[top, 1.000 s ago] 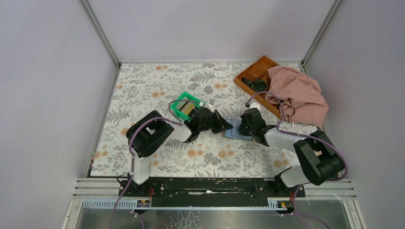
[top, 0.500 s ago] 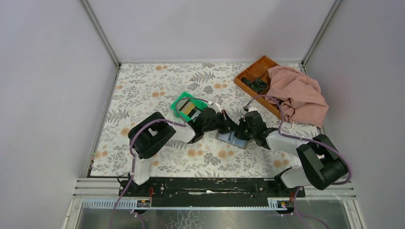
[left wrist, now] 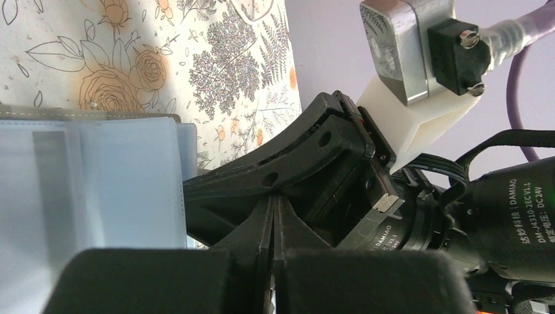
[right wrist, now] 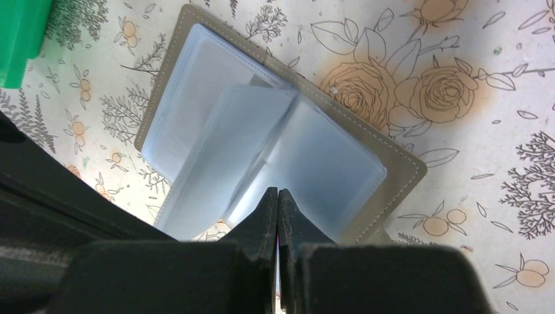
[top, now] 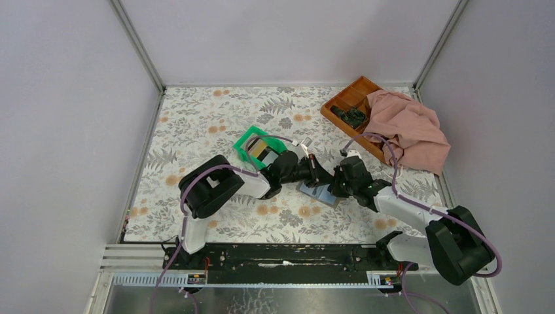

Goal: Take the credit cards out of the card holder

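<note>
Card holder open and flat on the floral table, mid-table, clear sleeves fanned upward; right gripper pressed together, tips at the sleeves' near edge, unclear whether nipping one; left gripper likewise pressed together, just beside the open cover, nose to nose with the right; green bin close behind the left wrist; orange-brown compartment tray and pink cloth at the far right corner
</note>
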Robot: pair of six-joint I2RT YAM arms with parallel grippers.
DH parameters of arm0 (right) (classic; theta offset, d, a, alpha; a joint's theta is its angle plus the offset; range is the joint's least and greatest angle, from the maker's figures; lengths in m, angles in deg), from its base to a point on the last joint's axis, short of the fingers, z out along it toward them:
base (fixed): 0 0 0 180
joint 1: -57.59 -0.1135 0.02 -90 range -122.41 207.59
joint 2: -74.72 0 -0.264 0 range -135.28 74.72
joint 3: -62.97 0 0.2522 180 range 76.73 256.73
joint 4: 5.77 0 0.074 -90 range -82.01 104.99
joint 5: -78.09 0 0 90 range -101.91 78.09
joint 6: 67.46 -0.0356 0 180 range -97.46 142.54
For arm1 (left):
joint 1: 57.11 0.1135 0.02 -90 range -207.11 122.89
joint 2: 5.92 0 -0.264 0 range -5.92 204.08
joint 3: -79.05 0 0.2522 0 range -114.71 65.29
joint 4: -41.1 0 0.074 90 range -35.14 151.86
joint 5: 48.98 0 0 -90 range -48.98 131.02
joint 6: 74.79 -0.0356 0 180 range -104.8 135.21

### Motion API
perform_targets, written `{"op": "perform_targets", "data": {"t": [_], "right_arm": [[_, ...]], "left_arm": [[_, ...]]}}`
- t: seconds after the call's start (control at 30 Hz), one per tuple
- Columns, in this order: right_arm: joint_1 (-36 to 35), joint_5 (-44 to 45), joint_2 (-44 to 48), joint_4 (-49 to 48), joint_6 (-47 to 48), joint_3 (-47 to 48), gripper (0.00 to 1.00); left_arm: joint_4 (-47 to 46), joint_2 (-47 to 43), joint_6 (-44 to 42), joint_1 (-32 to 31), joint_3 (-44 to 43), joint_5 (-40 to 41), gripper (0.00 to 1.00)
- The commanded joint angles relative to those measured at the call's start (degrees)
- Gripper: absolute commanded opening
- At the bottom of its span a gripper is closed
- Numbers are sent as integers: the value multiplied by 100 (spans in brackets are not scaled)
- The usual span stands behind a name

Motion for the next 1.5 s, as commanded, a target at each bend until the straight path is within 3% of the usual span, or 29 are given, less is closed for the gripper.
{"op": "perform_targets", "data": {"t": [0.0,0.6,0.83,1.0,1.17,1.33,1.47], "right_arm": [[-171,-24,253,359,1,49,0],[-171,969,2020,1487,-18,329,0],[-169,1002,1924,1496,1,408,2],[-169,936,1807,1340,-17,344,5],[-170,902,1638,1285,2,372,6],[-169,862,1569,1233,26,420,7],[-170,785,1492,1138,-4,432,8]], "left_arm": [[-699,112,47,18,55,184,0],[-1039,312,113,-31,103,87,0],[-905,-156,-189,-94,-9,-58,0],[-53,-725,-820,-8,83,258,0],[643,-1148,-1032,491,555,473,0],[2202,-1800,-2016,702,801,1538,0],[2605,-1898,-2275,585,786,1828,0]]}}
